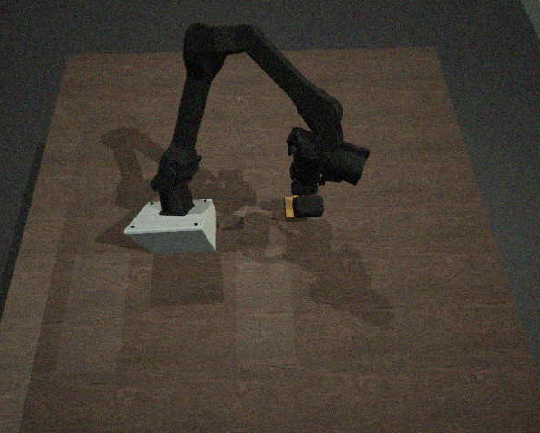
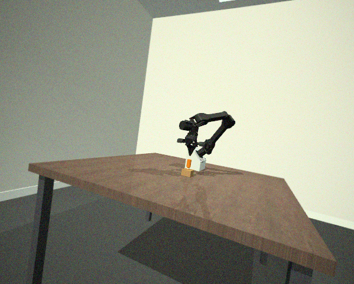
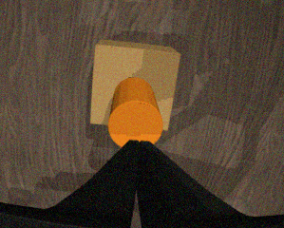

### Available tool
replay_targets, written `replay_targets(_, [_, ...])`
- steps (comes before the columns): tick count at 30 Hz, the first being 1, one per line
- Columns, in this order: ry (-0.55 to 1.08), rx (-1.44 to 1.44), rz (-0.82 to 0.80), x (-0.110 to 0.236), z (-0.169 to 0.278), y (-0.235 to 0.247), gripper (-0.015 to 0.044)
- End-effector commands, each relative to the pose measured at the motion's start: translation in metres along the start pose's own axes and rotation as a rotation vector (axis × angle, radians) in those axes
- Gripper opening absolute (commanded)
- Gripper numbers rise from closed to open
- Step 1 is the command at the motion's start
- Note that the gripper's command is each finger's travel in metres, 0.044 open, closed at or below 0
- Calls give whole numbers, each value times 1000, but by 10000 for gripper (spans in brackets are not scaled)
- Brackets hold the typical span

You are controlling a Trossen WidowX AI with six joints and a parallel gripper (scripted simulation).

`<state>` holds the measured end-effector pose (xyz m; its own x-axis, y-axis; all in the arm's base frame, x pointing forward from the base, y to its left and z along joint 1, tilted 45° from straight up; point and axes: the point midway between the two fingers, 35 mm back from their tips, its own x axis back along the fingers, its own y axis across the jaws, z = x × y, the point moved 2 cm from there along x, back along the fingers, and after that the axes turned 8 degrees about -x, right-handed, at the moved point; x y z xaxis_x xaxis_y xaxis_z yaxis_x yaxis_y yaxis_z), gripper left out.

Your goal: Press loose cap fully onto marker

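A tan holder block point(image 3: 119, 66) point(image 1: 288, 206) point(image 2: 187, 173) sits on the wooden table point(image 1: 353, 326) point(image 2: 140, 180). An orange cylinder point(image 3: 136, 117) point(image 2: 188, 164), the cap end of the marker, stands upright in the block. I cannot make out a seam between cap and marker body. My gripper point(image 3: 138, 150) point(image 1: 306, 206) point(image 2: 190, 153) is shut with its fingers pressed together. It hangs just above the orange top and points down at it. Nothing is between the fingers. In the top view the gripper hides the orange cylinder.
The arm's white base point(image 1: 177, 233) point(image 2: 198, 163) stands close beside the block, to its left in the top view. The arm arches over from the base. The table edges are far from the block on all sides.
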<state>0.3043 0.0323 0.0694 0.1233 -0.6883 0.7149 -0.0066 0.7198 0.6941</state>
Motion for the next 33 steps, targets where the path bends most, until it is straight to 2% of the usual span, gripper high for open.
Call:
replay_targets(1, [1, -6, -4, -5, 1, 0, 0])
replay_targets(21, [1, -6, -5, -35, 1, 0, 0])
replay_targets(27, [-4, 3, 0, -30, 0, 1, 0])
replay_targets(29, [-4, 2, 1, -21, -2, 0, 0])
replay_targets(33, [-2, -1, 4, 37, -3, -1, 0])
